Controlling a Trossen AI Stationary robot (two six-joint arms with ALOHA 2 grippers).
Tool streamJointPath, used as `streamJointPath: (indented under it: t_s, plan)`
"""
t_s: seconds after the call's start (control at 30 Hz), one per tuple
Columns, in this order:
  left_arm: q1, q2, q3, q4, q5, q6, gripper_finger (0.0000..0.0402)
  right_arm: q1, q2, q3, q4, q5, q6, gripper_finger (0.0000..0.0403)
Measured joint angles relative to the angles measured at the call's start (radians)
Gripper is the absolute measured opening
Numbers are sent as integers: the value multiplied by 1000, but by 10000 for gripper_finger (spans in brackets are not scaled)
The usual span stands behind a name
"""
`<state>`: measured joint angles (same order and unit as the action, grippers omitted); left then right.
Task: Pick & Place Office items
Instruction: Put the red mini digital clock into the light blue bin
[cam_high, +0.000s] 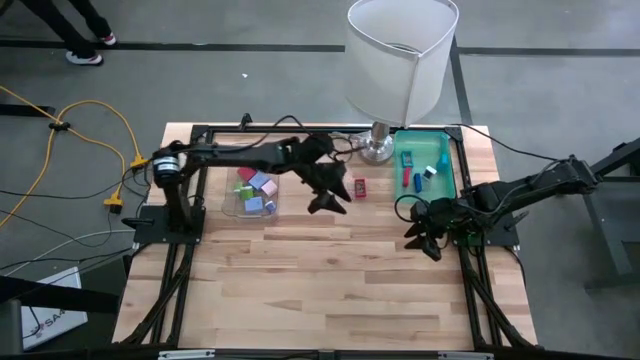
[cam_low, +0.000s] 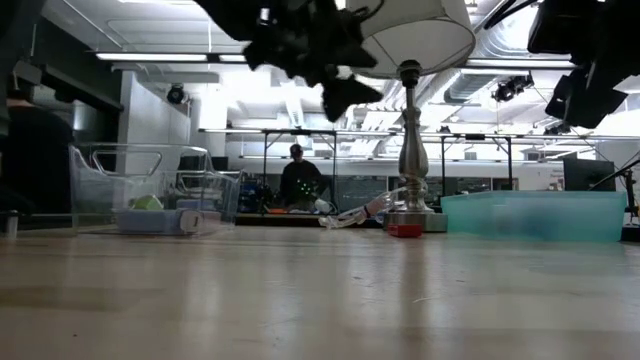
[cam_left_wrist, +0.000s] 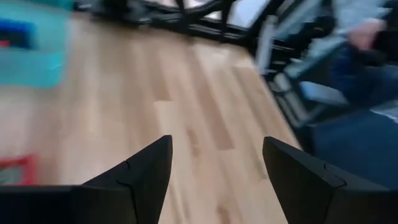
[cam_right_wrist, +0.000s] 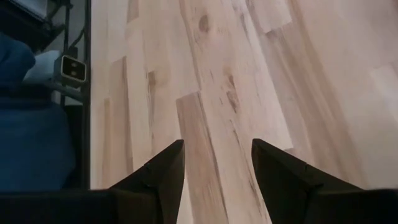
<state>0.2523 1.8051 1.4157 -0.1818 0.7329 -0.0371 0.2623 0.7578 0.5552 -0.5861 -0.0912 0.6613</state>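
Observation:
A small red piece (cam_high: 360, 187) lies on the wooden table in front of the lamp's base; it also shows in the low view (cam_low: 405, 230) and in the left wrist view (cam_left_wrist: 15, 169). Several coloured pieces, pink, blue and green, lie in a clear box (cam_high: 250, 193). More pieces lie in a teal tray (cam_high: 425, 165). My left gripper (cam_high: 332, 197) hangs open above the table between the clear box and the red piece, with nothing between its fingers (cam_left_wrist: 214, 140). My right gripper (cam_high: 425, 240) stands open over bare wood near the table's right edge (cam_right_wrist: 217, 144).
A tall lamp with a white shade (cam_high: 400, 55) stands on its metal base (cam_high: 377, 150) at the far middle, next to the teal tray. The near half of the table (cam_high: 320, 290) is bare wood. A person (cam_low: 298, 180) sits in the room beyond.

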Motion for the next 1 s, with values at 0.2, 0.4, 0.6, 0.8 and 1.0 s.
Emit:
streamJointPath:
  t_s: [0.2,0.4,0.6,0.8,1.0]
  plan:
    - [8,-139,-153,25,-207,-23,244,0,0,0,0,-43,-2,173]
    - [-6,-285,-293,69,-335,-42,244,0,0,0,6,-39,-2,173]
    - [-7,-417,-428,177,-420,-64,244,0,0,0,21,-39,-3,173]
    - [-9,-486,-541,272,-421,-89,244,0,0,0,29,-39,-3,173]
    - [-20,-561,-707,421,-487,-118,244,0,0,0,34,-39,-3,173]
